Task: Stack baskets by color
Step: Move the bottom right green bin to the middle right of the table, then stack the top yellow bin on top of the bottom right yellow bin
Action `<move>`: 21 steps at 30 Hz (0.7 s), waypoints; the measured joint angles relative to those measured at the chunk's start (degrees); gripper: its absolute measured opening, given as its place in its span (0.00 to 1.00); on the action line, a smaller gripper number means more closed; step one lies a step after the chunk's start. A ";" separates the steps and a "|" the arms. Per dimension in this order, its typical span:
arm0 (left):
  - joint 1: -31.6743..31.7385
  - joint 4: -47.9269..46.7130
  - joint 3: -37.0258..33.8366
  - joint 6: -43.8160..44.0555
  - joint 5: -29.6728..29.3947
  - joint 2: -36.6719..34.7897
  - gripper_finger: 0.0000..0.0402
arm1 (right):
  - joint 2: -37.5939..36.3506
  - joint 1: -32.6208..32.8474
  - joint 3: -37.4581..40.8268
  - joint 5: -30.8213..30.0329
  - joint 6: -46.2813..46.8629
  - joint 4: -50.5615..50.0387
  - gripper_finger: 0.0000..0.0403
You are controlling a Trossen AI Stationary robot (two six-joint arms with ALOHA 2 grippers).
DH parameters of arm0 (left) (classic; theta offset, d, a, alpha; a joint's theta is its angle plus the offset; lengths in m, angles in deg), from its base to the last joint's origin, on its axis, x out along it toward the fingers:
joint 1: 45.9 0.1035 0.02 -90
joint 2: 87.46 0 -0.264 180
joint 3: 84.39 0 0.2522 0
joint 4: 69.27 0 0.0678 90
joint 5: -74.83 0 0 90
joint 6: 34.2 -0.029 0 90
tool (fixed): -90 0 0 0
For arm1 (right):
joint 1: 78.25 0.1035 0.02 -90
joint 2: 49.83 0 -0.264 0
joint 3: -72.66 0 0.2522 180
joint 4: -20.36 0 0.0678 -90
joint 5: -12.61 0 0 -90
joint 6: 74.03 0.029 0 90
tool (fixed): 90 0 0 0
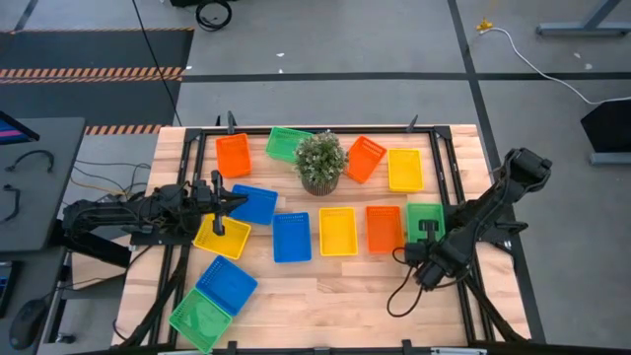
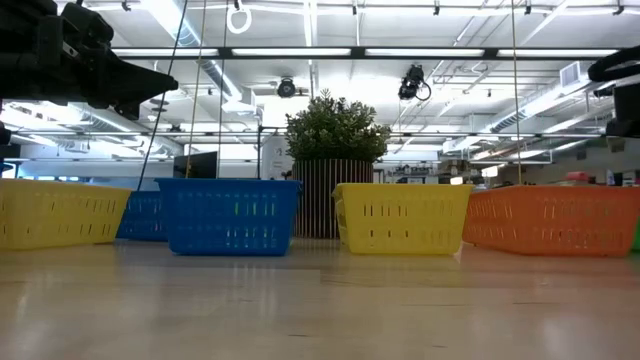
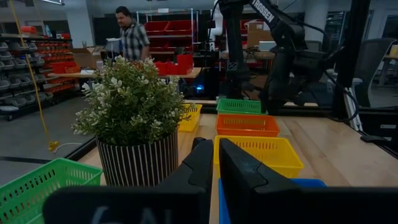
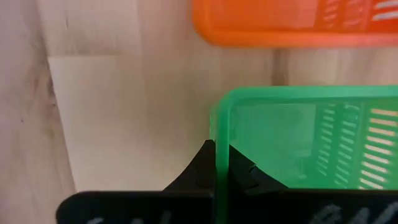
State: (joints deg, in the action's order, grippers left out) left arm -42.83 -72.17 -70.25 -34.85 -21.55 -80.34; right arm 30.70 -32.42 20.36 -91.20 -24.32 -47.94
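Baskets lie spread over the wooden surface (image 1: pixel 325 286) around a potted plant (image 1: pixel 321 161). The right fingers (image 4: pixel 221 163) are clamped on the near rim of a green basket (image 1: pixel 425 221), 1 finger outside the wall and 1 inside, at the corner nearest bare wood. Just beyond that green rim sits an orange basket (image 1: pixel 384 228), close beside it but apart, with a narrow strip of wood between the 2 edges. On the outer side of the right fingers the surface is bare, giving open room toward the front edge.

The left fingers (image 1: pixel 229 203) are closed with nothing visibly between them, hovering where a blue basket (image 1: pixel 253 203) meets a yellow basket (image 1: pixel 222 237). Ahead of these fingers in the wrist view stand the plant, a second yellow basket (image 3: pixel 256 153), then orange and green ones in a row, with a person (image 3: pixel 132 36) in the room behind. A blue basket (image 1: pixel 291 237) lies just beside the middle yellow one (image 1: pixel 337 231). Near the front left corner, another blue basket (image 1: pixel 226 284) overlaps a green basket (image 1: pixel 200 319) that reaches the surface's edge. The front centre of the surface is the widest open stretch.
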 joint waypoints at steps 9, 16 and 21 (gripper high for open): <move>0.00 0.00 0.01 -0.02 0.00 0.00 0.10 | -0.02 0.07 0.09 -0.13 -0.47 0.88 0.08; 0.01 0.00 0.00 -0.01 -0.01 0.00 0.08 | -0.14 0.15 0.09 -0.02 -0.25 -0.34 0.27; 0.01 0.00 -0.01 -0.02 0.00 0.00 0.10 | -1.30 0.21 -3.20 0.12 0.21 -4.72 0.35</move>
State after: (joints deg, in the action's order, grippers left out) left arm -42.82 -72.17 -70.27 -34.87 -21.54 -80.35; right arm 29.41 -32.21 17.16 -91.08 -24.11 -52.66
